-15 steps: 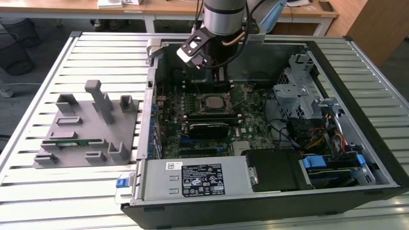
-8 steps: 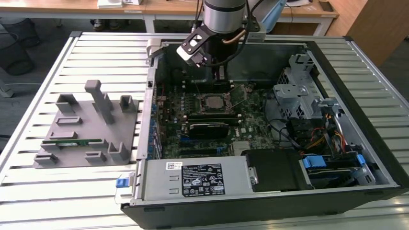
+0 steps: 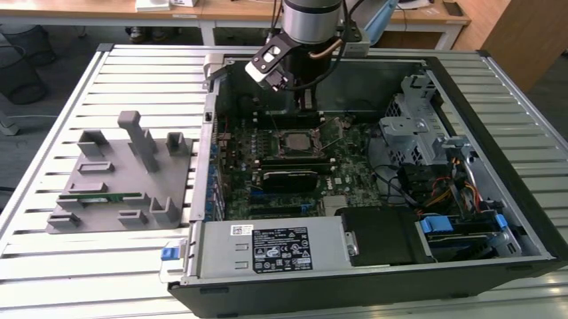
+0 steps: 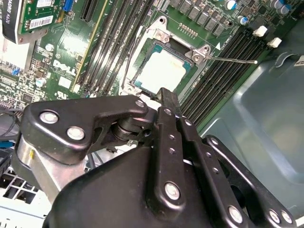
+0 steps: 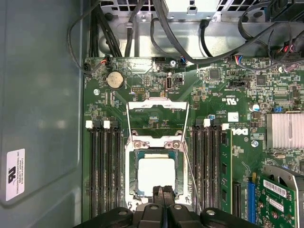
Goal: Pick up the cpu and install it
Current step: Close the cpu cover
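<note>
The cpu (image 5: 156,173) is a small silvery square lying flat in the motherboard socket, its top uncovered; it also shows in the second wrist view (image 4: 161,71). The socket's metal load plate (image 5: 158,116) is swung open beyond it. My gripper (image 5: 164,192) hangs just above the cpu's near edge, its two black fingers pressed together with nothing between them (image 4: 166,97). In the exterior view the gripper (image 3: 304,106) reaches down into the open computer case over the socket (image 3: 297,141).
Memory slots (image 5: 102,171) flank the socket, and a thin retention lever (image 4: 232,60) sticks out beside it. Case walls (image 3: 209,119), a drive cage (image 3: 413,126) and cables surround the board. A grey fixture (image 3: 116,179) with a green memory stick (image 3: 102,197) lies on the exterior view's left.
</note>
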You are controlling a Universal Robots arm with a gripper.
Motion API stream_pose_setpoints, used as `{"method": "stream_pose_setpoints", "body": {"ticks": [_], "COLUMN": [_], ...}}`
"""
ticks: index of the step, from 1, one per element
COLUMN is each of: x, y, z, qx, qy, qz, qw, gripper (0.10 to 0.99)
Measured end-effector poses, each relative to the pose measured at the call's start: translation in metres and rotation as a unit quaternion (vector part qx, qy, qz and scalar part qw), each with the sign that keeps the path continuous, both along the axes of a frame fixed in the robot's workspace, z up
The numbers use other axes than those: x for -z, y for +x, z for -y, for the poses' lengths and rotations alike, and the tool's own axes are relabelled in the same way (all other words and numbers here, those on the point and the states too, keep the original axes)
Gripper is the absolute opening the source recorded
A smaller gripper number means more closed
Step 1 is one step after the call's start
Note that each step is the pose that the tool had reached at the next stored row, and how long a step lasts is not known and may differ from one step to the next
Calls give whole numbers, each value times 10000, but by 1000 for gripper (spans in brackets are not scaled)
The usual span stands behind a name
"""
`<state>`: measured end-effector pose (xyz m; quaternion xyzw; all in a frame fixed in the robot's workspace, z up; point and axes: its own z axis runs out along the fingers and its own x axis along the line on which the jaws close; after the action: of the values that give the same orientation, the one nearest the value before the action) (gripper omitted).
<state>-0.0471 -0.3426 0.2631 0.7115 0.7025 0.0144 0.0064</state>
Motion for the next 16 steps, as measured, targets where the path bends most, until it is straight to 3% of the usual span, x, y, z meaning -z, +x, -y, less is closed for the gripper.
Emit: {"method": "stream_pose_setpoints", "body": {"ticks": [16], "x": [-37], "y": [0], "z": [0], "qx": [0], "qy": [-2], "qz": [-1], "qw": [10000], "gripper": [106]}}
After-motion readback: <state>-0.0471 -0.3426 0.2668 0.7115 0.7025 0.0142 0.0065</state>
